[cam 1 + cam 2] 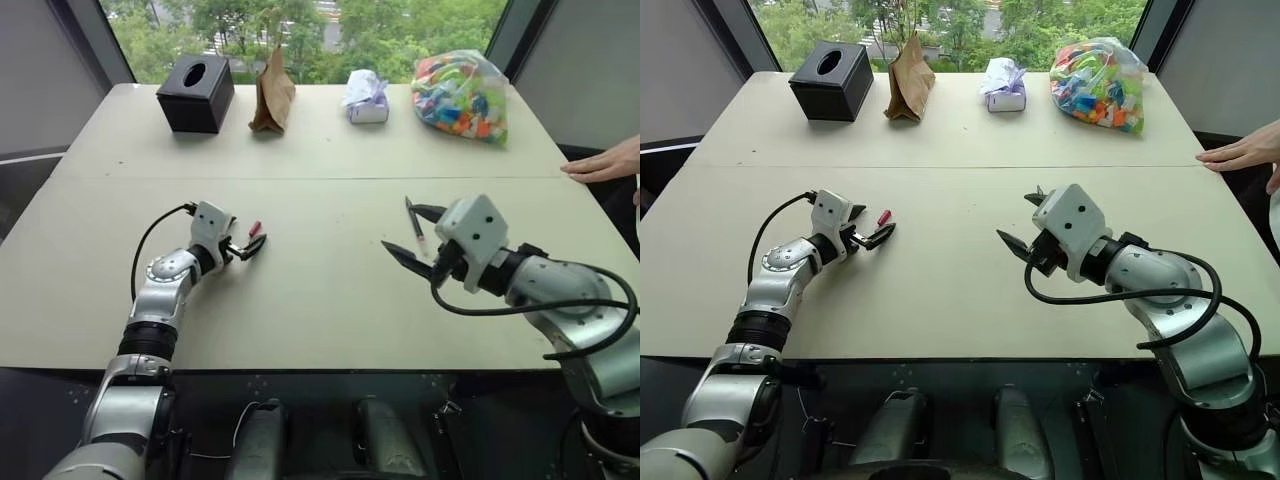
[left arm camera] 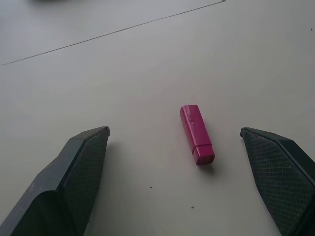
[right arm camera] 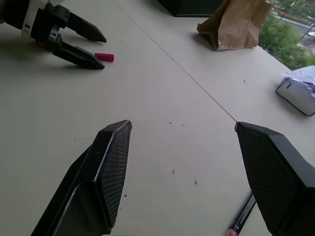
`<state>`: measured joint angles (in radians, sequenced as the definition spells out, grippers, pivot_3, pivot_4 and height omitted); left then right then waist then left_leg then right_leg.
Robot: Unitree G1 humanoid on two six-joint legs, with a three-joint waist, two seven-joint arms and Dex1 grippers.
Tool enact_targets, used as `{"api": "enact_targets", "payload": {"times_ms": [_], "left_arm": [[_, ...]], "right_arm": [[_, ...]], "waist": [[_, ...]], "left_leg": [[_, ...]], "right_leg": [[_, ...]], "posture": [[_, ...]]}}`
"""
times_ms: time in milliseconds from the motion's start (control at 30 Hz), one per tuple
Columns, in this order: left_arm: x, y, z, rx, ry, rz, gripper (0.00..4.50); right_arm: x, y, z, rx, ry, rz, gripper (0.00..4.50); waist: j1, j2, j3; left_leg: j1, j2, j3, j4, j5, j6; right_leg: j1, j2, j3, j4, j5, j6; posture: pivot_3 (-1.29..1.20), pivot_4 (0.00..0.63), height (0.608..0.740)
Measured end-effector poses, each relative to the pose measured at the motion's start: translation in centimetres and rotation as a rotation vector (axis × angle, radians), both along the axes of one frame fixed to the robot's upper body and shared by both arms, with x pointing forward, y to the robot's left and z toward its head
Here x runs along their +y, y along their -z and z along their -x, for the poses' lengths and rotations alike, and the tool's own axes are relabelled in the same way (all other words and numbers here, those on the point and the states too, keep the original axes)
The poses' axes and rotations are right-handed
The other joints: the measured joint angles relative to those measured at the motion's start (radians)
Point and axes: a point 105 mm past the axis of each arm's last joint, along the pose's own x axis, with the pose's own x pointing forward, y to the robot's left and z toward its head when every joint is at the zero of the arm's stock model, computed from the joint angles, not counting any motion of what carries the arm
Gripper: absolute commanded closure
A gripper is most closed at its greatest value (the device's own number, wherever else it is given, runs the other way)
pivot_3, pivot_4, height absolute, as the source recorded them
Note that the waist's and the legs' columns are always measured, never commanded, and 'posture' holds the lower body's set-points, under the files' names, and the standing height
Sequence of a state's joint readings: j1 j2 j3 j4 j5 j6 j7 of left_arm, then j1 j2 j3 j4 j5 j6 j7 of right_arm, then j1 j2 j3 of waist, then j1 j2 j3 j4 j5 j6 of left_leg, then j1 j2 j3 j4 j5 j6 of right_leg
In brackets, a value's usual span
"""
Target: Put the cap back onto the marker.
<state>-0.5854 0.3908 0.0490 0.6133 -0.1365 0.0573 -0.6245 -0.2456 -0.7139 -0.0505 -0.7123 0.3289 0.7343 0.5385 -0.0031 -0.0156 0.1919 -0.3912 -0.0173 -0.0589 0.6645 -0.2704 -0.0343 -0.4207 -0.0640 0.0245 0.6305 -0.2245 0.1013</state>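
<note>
The red cap (image 2: 197,133) lies flat on the beige table (image 1: 320,300), left of centre. My left gripper (image 1: 250,238) is low over the table and open. The cap sits between its fingertips, nearer one of them and touching neither. The marker (image 1: 415,228), a thin dark stick, lies on the table right of centre. My right gripper (image 1: 398,227) hovers open above the table with nothing between its fingers. The marker (image 3: 243,216) lies close by its far finger, pinkish end toward the wrist. The right wrist view also shows the left gripper (image 3: 103,51) by the cap (image 3: 104,57).
Along the table's far edge stand a black tissue box (image 1: 195,92), a brown paper bag (image 1: 272,95), a white tissue pack (image 1: 367,98) and a clear bag of colourful pieces (image 1: 460,95). A person's hand (image 1: 605,162) rests at the right edge.
</note>
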Motion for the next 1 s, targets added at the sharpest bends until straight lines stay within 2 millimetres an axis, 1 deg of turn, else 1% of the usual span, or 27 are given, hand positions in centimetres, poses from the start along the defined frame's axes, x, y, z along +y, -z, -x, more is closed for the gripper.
{"api": "enact_targets", "payload": {"times_ms": [167,200,267,300,500,700,800,900,933,1000], "left_arm": [[-0.6,0.1,-0.7,-0.004,-0.007,0.001,0.05],[-0.7,0.1,-0.8,-0.006,-0.006,0.0,0.28],[-1.0,0.2,-0.8,-0.004,0.002,0.002,0.95],[-1.2,0.2,-0.7,-0.004,0.008,0.0,1.39],[-1.2,0.4,-0.7,0.002,0.011,-0.015,4.45],[-0.6,0.4,-0.3,0.003,0.006,-0.03,4.48],[0.0,0.4,0.2,0.003,0.016,-0.047,4.48],[0.1,0.3,1.7,0.021,0.096,-0.035,4.48],[-0.1,0.2,2.2,0.029,0.127,-0.03,4.48],[-0.7,0.1,3.4,0.059,0.216,-0.023,4.48]], "right_arm": [[0.1,0.1,0.3,0.005,0.005,-0.001,1.03],[0.2,0.1,0.4,0.006,0.004,-0.001,1.03],[0.1,0.1,0.5,0.005,0.007,-0.001,1.03],[0.2,0.1,0.5,0.005,0.008,-0.001,1.03],[-0.1,0.4,0.7,0.018,0.028,-0.001,1.03],[0.0,0.3,0.8,0.007,0.028,-0.001,1.03],[0.0,0.3,0.8,0.008,0.029,-0.001,1.03],[-0.1,0.4,0.7,0.012,0.036,-0.009,1.03],[-0.2,0.5,0.3,0.014,0.056,-0.023,1.03],[-1.3,1.6,-1.0,0.04,0.145,-0.041,1.03]], "waist": [[0.01,0.0,0.0],[0.013,0.0,-0.001],[0.015,0.0,-0.001],[0.014,0.0,-0.001],[0.012,0.001,-0.001],[0.001,0.001,-0.001],[-0.014,0.001,-0.002],[-0.015,0.001,-0.002],[-0.013,0.001,-0.002],[-0.01,0.001,-0.002]], "left_leg": [[0.001,0.0,0.0,0.0,0.0,0.0],[0.001,0.0,0.0,0.001,0.0,0.0],[0.002,0.0,0.0,0.001,0.0,0.0],[0.002,0.0,0.0,0.001,0.0,0.0],[0.003,0.0,-0.001,0.001,0.0,0.0],[0.003,0.0,-0.001,0.0,0.0,0.0],[0.003,0.001,0.0,-0.001,0.0,0.0],[0.003,0.001,0.0,-0.002,0.0,0.0],[0.002,0.002,-0.001,-0.002,0.0,0.0],[0.002,0.001,0.0,-0.001,0.0,0.0]], "right_leg": [[0.001,0.0,0.0,0.0,0.0,0.0],[0.002,0.0,0.0,0.0,0.0,0.0],[0.002,0.0,0.0,0.0,0.0,0.0],[0.003,0.0,0.0,0.0,0.0,0.0],[0.003,0.0,0.0,0.0,0.0,0.0],[0.003,0.0,0.0,0.0,0.0,0.0],[0.003,0.001,0.0,0.0,0.0,0.0],[0.002,0.001,0.0,0.0,0.0,0.0],[0.002,0.001,0.0,0.0,0.0,0.0],[0.002,0.0,0.0,0.0,-0.001,-0.001]], "posture": [[0.0,0.15,0.74],[0.0,0.15,0.74],[0.0,0.15,0.74],[0.0,0.15,0.74],[0.0,0.15,0.74],[0.0,0.15,0.74],[0.0,0.15,0.74],[0.0,0.15,0.74],[0.0,0.15,0.74],[0.0,0.15,0.74]]}}
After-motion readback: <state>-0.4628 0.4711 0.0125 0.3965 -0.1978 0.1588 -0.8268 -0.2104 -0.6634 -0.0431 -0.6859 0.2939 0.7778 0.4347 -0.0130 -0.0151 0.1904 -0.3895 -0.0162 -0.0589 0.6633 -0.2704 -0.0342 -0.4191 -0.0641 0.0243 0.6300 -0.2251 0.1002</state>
